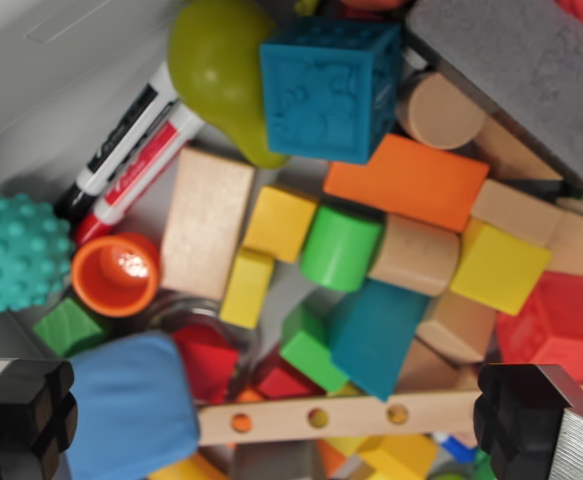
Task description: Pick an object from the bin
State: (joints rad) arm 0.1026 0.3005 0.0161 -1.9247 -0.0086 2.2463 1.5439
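I look straight down into a grey bin (31, 90) crowded with toys. My gripper (271, 420) is open, its two black fingers (26, 420) at the bottom corners of the wrist view. Between them lie a wooden bar with holes (351, 415), a blue soft pad (131, 405), a red block (206, 360) and a teal block (376, 335). Higher up sit a green cylinder (341, 245), yellow blocks (279, 222), a plain wooden block (206, 220), an orange block (406, 180), a blue embossed cube (331, 90) and a green pear (216, 70). Nothing is held.
Two markers (131, 150) lie beside the bin wall at the upper left. A teal knobbly ball (16, 250) and an orange cup (116, 272) sit at the left. A grey felt slab (531, 70) covers the upper right; a red brick (566, 320) lies at the right.
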